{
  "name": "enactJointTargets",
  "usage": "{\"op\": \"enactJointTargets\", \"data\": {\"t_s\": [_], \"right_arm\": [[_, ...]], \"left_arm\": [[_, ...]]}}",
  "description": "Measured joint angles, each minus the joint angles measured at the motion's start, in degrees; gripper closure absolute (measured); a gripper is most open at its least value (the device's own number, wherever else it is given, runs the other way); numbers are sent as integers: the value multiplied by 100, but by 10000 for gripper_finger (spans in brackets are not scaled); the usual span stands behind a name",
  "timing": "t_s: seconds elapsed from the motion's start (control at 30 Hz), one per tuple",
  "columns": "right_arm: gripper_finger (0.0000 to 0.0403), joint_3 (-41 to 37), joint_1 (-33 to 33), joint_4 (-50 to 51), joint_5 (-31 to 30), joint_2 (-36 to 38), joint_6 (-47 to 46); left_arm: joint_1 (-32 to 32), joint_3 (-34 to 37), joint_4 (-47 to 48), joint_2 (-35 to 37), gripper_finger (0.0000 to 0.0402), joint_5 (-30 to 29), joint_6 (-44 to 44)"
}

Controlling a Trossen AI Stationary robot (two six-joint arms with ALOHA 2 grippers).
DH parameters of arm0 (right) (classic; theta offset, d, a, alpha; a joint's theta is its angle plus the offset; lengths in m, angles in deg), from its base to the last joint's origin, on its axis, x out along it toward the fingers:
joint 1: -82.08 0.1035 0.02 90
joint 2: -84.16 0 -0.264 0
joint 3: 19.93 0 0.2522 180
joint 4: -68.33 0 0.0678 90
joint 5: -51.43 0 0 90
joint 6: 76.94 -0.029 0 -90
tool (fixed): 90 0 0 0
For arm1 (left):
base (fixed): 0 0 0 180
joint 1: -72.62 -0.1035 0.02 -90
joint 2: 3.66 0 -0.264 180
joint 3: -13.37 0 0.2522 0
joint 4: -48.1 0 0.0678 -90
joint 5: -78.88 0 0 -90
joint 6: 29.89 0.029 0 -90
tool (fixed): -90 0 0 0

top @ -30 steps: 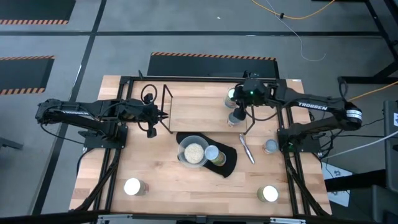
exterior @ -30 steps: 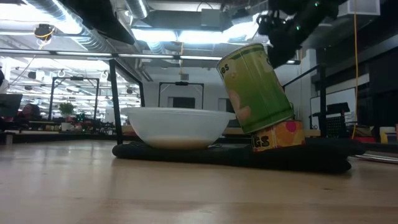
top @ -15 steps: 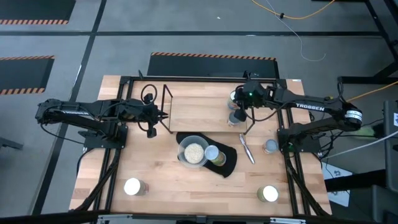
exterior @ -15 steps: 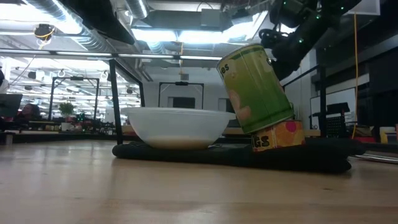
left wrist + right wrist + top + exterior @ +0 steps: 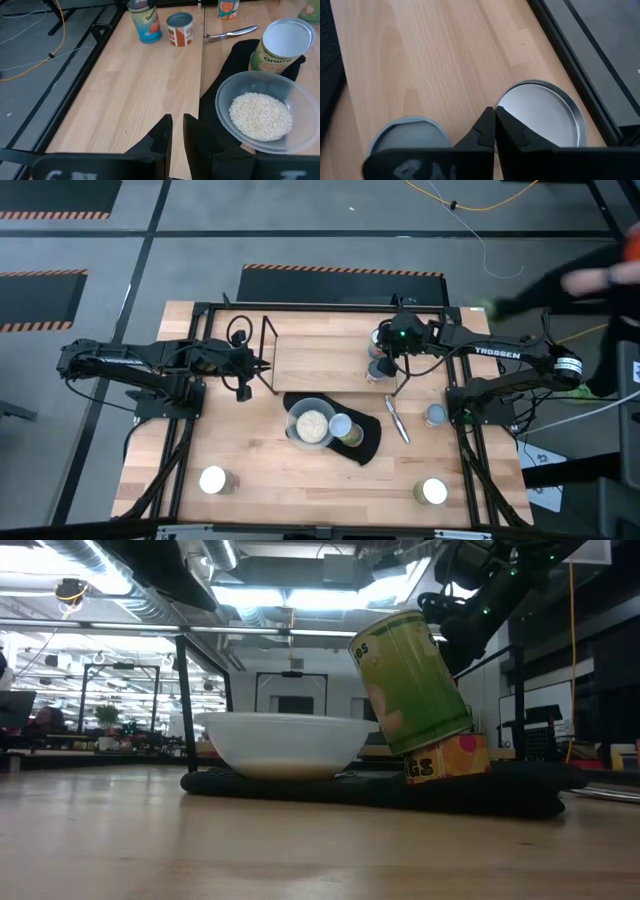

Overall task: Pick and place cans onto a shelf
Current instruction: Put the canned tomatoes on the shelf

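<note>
The wooden table (image 5: pixel 300 480) holds scattered cans. Upper right, the right gripper (image 5: pixel 386 358) hovers with jaws closed and empty above two cans (image 5: pixel 542 115), likely lining up; the left gripper (image 5: pixel 243 388) waits mid-left, jaws narrow.

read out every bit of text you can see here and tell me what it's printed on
"TROSSEN": right arm, white letters.
"Oran…", cut off: tilted green can beside the bowl of rice.
"Tom…", cut off: blue can.
"…es" and "…GS": fragments on the green can and the orange can under it.
Other labels: too blurred to read.
</note>
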Motion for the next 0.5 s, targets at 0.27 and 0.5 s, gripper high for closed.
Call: {"op": "enactJointTargets", "data": {"t_s": [0.27,0.5], "right_arm": [[392,0,0,1,-10,0,-4],[363,0,0,1,-12,0,-2]], "left_arm": [[0,2,2,0,364,0,1],[0,1,1,0,360,0,1]]}}
